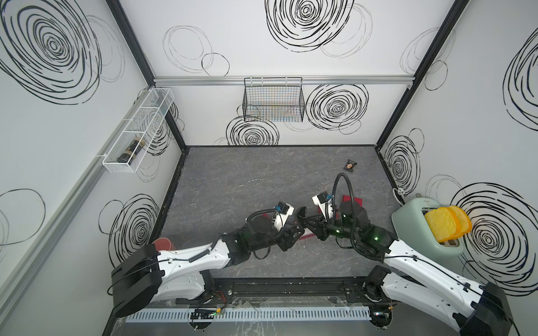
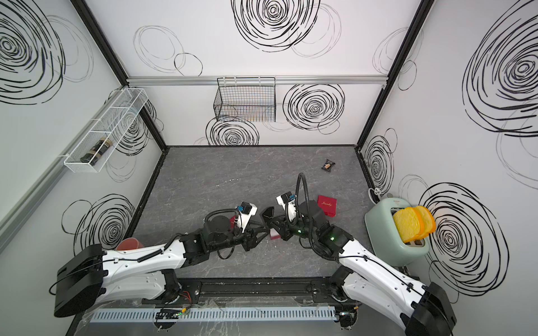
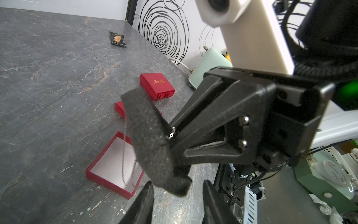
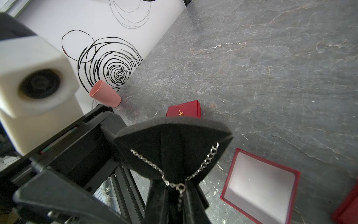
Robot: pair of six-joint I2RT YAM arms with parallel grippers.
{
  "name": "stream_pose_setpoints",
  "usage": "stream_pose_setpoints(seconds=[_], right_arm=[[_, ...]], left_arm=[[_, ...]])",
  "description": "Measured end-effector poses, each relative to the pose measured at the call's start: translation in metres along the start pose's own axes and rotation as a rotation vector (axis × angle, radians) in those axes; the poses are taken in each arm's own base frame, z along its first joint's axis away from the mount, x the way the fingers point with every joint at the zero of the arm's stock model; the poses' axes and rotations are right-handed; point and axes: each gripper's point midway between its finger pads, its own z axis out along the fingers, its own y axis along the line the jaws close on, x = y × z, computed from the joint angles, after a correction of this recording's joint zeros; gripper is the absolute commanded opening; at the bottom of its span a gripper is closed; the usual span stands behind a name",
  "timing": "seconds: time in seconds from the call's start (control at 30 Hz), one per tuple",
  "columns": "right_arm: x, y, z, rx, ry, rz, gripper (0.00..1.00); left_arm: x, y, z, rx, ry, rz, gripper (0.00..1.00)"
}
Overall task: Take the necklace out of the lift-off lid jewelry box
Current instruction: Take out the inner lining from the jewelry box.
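My right gripper (image 4: 176, 194) is shut on a black foam insert (image 3: 147, 139), held in the air above the table. The silver necklace (image 4: 205, 164) is strung across the insert, and its chain (image 3: 124, 155) hangs down over the open red box base (image 3: 114, 164) with a white inside. The base (image 4: 259, 186) lies on the table just below. My left gripper (image 3: 178, 195) is open, its two fingers on either side of the insert's lower corner, not touching it. In both top views the grippers meet above the base (image 2: 275, 233).
A closed red box marked "Jewelry" (image 3: 157, 85) lies near the mint toaster (image 1: 422, 229). Another red piece (image 3: 120, 108) lies beside the base. A third red box (image 4: 184, 111) sits between the base and the pink cup (image 4: 105, 97). A snack packet (image 1: 350, 165) and a loose chain (image 4: 228, 45) lie farther back.
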Motion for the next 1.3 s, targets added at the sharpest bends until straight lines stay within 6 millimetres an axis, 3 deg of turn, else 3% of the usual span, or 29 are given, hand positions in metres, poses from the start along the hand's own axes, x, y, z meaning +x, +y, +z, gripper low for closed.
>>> stream_pose_setpoints(seconds=[0.47, 0.77, 1.0, 1.3], right_arm=[[-0.002, 0.005, 0.000, -0.027, -0.009, -0.009, 0.20], [-0.004, 0.002, 0.001, -0.012, -0.023, -0.004, 0.33], [-0.013, 0.003, -0.010, -0.014, -0.064, 0.013, 0.44], [-0.020, -0.003, -0.026, -0.027, -0.120, 0.039, 0.42]], left_arm=[[-0.002, 0.003, 0.005, 0.021, -0.006, -0.047, 0.30], [-0.005, 0.005, 0.004, 0.028, -0.007, -0.066, 0.11], [-0.013, 0.022, -0.003, 0.001, -0.038, -0.097, 0.01], [-0.022, 0.026, -0.016, 0.052, -0.051, -0.102, 0.00]])
